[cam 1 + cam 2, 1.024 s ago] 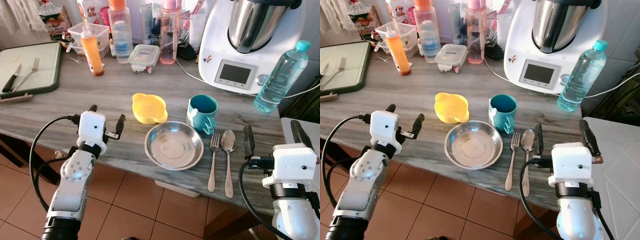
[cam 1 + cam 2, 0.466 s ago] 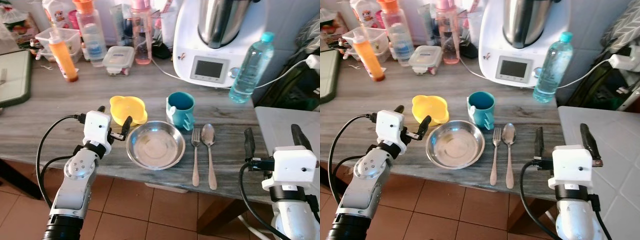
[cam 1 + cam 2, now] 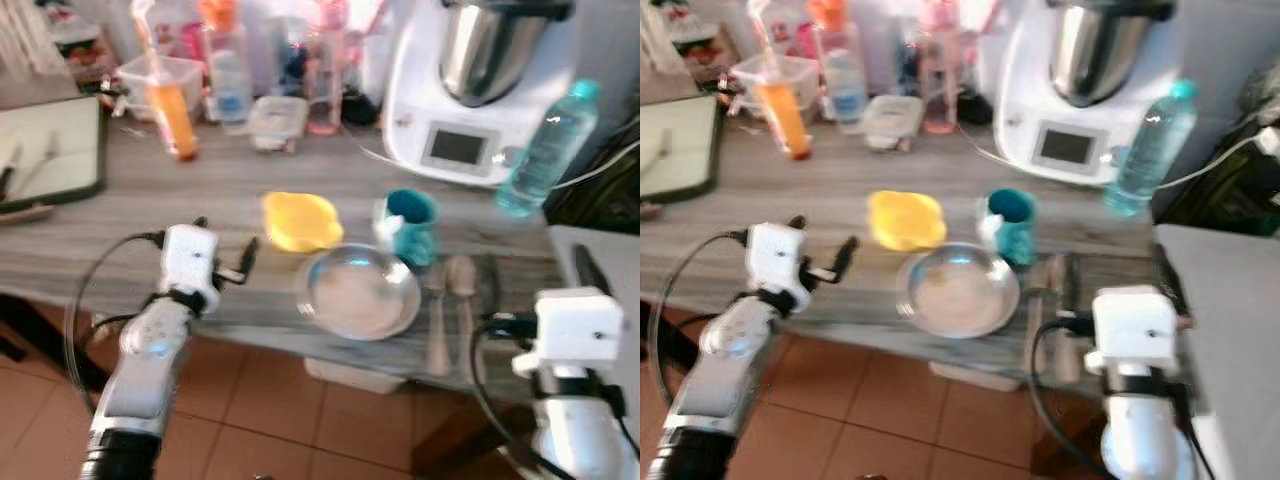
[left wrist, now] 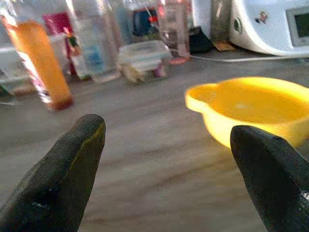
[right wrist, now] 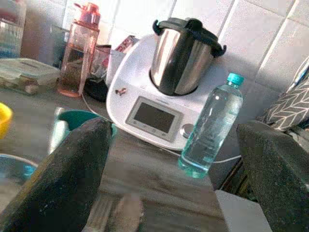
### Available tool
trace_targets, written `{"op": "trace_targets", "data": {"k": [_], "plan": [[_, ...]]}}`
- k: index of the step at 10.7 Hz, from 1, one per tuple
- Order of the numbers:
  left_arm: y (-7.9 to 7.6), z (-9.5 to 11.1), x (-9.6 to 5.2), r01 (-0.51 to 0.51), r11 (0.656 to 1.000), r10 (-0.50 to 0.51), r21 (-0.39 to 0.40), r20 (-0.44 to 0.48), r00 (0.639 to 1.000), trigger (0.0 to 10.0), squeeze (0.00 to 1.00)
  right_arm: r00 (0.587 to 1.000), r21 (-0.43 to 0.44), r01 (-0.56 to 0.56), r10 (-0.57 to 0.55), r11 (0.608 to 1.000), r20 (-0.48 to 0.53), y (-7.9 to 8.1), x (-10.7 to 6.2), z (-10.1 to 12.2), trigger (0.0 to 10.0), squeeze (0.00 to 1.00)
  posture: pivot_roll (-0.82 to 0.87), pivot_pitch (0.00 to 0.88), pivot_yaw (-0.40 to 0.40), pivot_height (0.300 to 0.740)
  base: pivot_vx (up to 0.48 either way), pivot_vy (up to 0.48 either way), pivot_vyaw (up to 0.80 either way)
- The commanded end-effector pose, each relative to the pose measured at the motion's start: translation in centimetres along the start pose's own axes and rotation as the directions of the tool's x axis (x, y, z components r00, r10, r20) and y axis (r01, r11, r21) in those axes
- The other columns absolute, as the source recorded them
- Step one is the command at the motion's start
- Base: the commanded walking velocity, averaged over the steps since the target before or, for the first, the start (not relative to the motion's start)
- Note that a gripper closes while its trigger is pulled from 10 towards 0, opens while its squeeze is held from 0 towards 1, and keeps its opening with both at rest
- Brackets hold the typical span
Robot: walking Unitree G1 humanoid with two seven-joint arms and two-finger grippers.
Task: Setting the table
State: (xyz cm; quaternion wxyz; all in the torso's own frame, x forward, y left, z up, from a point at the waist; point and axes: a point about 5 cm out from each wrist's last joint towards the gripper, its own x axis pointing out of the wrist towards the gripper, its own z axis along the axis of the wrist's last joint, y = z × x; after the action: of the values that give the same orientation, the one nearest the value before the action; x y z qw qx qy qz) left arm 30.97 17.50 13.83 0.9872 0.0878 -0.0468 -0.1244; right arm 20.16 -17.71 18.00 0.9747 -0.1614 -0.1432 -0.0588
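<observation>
left tool open beside yellow bowl.

Both tools spread wide

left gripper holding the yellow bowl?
No. The left gripper is open and empty, and the yellow bowl sits on the counter beyond its fingertips.

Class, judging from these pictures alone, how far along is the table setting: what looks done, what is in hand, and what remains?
Done: a metal bowl sits near the table edge, with a yellow bowl and teal cup behind it and blurred cutlery to its right. In hand: nothing; the left claw and right claw are both open and empty. Left: unclear, perhaps only tidying.
</observation>
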Motion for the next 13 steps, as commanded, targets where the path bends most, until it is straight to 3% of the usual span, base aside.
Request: {"op": "trace_targets", "data": {"k": [1, 7, 13], "plan": [[-0.47, -0.04, 0.15, 0.019, 1.000, -0.019, -0.008, -0.003, 1.000, 10.0, 0.00, 1.000, -0.019, 0.008, -0.008, 1.000, -0.008, -0.42, -0.10, -0.14, 10.0, 0.35, 0.08, 0.095, 0.015, 0.740, 0.000, 0.480, 0.00], [-0.87, -0.08, 0.18, 0.019, 1.000, -0.019, -0.007, 0.004, 1.000, 10.0, 0.00, 1.000, -0.022, 0.002, -0.002, 1.000, -0.004, -0.39, 0.09, -0.18, 10.0, 0.35, 0.08, 0.093, 0.007, 0.740, 0.000, 0.448, 0.00], [-0.40, 0.08, -0.33, -0.029, 0.999, 0.028, 0.028, 0.041, 0.999, 10.0, 0.00, 1.000, -0.019, -0.030, 0.030, 0.999, 0.001, 0.12, 0.51, -0.40, 10.0, 0.35, 0.10, 0.087, -0.006, 0.740, 0.000, 0.000, 0.00]]}}
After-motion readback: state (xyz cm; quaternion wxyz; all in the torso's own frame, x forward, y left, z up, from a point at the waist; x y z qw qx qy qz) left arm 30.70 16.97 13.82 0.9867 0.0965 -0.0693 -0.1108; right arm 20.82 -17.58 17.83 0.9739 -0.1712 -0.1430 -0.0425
